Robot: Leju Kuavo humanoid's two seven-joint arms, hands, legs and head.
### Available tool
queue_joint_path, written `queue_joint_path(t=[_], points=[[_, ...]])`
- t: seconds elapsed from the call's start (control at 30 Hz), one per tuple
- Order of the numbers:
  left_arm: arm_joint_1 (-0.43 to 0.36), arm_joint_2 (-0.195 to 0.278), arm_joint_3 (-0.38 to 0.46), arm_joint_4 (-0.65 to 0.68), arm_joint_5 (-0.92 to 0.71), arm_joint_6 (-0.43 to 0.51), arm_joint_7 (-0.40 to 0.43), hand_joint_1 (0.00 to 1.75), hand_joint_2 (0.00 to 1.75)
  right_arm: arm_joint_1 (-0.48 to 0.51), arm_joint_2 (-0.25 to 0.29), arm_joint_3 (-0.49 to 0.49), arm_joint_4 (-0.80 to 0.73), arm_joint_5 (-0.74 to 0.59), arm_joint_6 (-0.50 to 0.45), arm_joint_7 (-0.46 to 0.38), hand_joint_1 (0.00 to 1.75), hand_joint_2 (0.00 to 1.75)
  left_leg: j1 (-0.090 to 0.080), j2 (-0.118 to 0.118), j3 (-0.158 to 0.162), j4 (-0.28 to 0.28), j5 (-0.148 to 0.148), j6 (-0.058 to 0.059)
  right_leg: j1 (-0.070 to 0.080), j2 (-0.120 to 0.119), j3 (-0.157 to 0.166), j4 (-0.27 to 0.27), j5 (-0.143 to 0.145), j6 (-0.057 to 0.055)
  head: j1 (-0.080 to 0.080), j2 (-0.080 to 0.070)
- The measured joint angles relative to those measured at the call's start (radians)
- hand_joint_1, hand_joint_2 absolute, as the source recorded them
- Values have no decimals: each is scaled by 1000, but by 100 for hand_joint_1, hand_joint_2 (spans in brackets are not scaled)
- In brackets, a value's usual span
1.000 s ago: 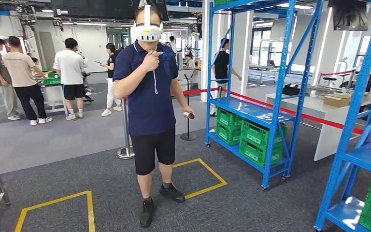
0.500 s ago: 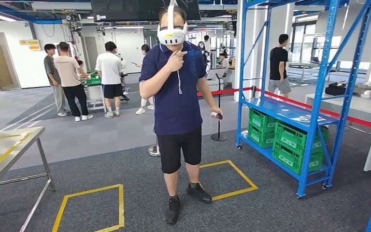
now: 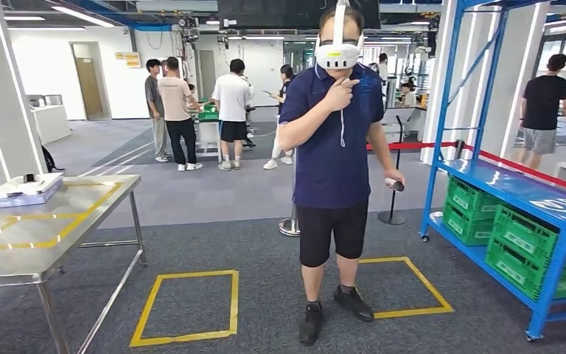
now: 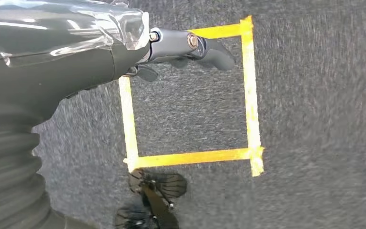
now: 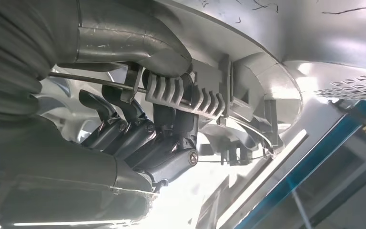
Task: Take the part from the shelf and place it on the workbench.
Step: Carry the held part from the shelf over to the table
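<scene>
The right robot hand (image 5: 143, 138) has its fingers curled round the grey moulded part (image 5: 228, 90), pressed close above them. The left robot hand (image 4: 186, 47) hangs over the carpet with nothing in it, fingers a little apart. The tabletop (image 3: 51, 221) lies well off on the left hand's side, and a person (image 3: 335, 169) stands just ahead. A wide swing could clip them, or a slack grip might drop the part short.
</scene>
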Motion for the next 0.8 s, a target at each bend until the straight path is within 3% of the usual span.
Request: queue_joint_path(t=[0.03,0.07,0.13,0.17,0.23,0.33,0.37,0.43,0.5,0.57,0.6,0.67,0.7,0.73,0.8], points=[[1,0,0,0,8,0,5,0,175,0,1,0,2,-2,3,4,168,175,1,-17,0,1,0,0,-3,2,-21,33,-4,7,0,0],[3,0,0,1,14,0,9,0,175,0,1,1,3,-4,6,8,168,175,2,-33,1,2,-1,-2,-6,3,-22,26,9,16,0,0],[6,0,0,1,23,0,15,0,175,-3,2,2,5,-7,9,15,168,175,6,-67,1,10,-5,-9,-16,18,32,-101,73,39,1,0],[7,0,0,1,27,1,18,0,175,-5,3,2,6,-9,11,17,168,175,7,-82,-1,17,-9,-16,-18,32,63,-169,101,44,2,0],[12,1,-1,1,39,6,27,0,175,-11,6,2,6,-13,12,20,168,175,7,-102,-8,30,-16,-27,-20,50,97,-243,129,37,3,0],[29,1,-6,-2,70,19,48,0,175,-18,9,4,8,-22,13,22,168,175,10,-115,-18,33,-16,-37,-14,34,99,-245,132,13,1,0],[37,1,-9,-5,82,23,57,0,175,-20,10,5,9,-25,13,22,168,175,12,-110,-22,36,-18,-40,-15,27,99,-246,133,8,1,0],[50,2,-17,-11,104,29,71,0,175,-25,13,6,9,-30,13,22,168,175,12,-61,-46,87,-48,-48,-16,9,102,-248,132,-3,-3,0],[54,2,-29,-18,118,32,80,0,175,-27,15,6,10,-34,13,22,168,175,12,1,-111,217,-111,-53,-10,-14,104,-248,129,-11,-6,0],[57,2,-39,-22,124,32,84,0,175,-27,16,7,10,-36,13,22,168,175,15,20,-173,332,-148,-55,-4,-42,104,-248,125,-15,-6,0],[60,2,-43,-23,126,32,85,0,175,-27,16,8,11,-36,13,22,168,175,16,23,-178,338,-139,-54,-1,-55,105,-248,123,-17,-6,0],[67,2,-47,-27,127,32,85,0,175,-28,16,9,12,-36,13,23,168,175,13,41,-123,227,-78,-45,4,-79,109,-248,119,-19,-6,0],[69,2,-48,-30,127,32,85,0,175,-30,17,9,12,-36,13,23,168,175,8,66,-83,153,-51,-39,7,-89,112,-248,117,-19,-6,0],[71,2,-50,-33,128,32,85,0,175,-33,17,9,12,-36,13,23,168,175,2,87,-52,93,-33,-33,9,-99,114,-248,115,-17,-6,0],[71,3,-55,-38,130,32,85,0,175,-37,19,10,12,-36,13,23,168,175,-8,106,-33,49,-27,-26,11,-117,116,-250,111,-10,-5,0]])
